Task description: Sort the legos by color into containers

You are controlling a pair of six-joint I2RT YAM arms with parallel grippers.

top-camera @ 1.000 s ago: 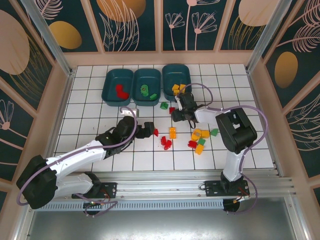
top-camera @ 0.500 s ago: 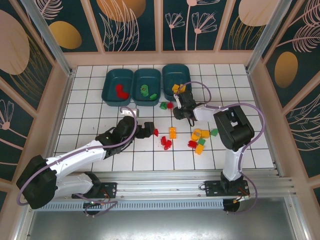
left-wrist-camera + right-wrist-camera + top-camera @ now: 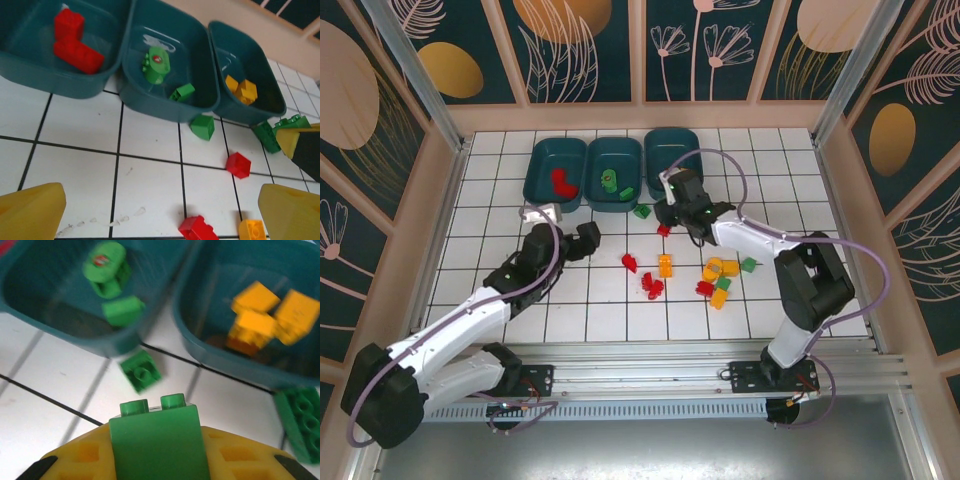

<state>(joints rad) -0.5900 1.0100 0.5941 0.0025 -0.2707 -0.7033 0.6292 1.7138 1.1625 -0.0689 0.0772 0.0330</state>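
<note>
We see the right gripper (image 3: 157, 467) clamped on a small green plastic brick (image 3: 155, 432) near the middle dark teal plastic bin (image 3: 65, 327); the left gripper (image 3: 160, 215) hangs with jaws wide apart.

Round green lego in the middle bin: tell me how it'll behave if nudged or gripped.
The round green lego looks like hard moulded plastic, so it likely won't flex. Its curved body, resting tilted in the middle bin, could roll when nudged. Its smooth rounded sides may slip in a flat pinch.
</note>
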